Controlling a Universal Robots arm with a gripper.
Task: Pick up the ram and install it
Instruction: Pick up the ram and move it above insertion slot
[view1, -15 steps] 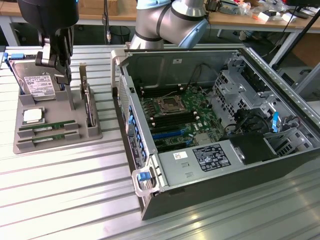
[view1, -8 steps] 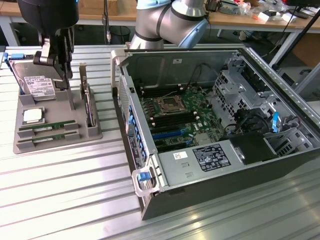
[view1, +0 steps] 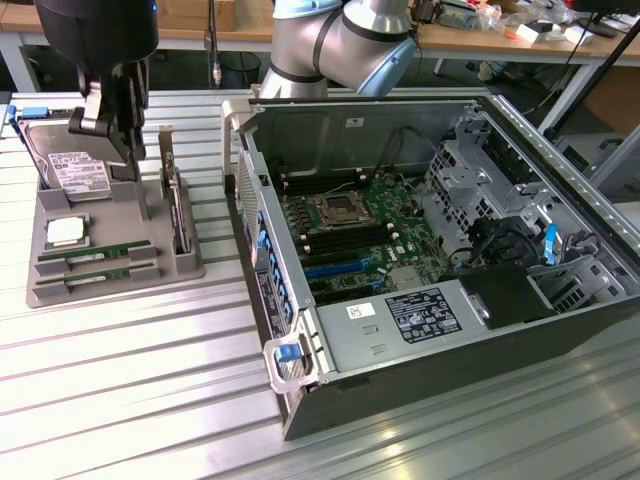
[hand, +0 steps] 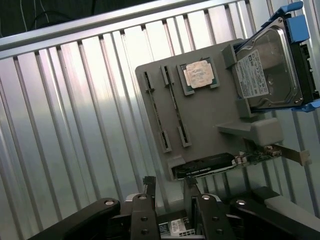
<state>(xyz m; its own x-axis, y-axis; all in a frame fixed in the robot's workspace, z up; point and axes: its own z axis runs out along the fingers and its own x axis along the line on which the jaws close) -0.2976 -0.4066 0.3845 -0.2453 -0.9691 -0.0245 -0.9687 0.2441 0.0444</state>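
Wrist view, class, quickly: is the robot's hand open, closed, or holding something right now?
Hand: open, fingers apart, nothing held between them.

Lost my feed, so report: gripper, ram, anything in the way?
Gripper open, empty, above grey holder. Ram and second stick lying in holder slots. Nothing over them.

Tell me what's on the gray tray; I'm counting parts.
Two ram sticks, a CPU, a hard drive and a card on edge. The tray's slots hide the sticks' lower edges.
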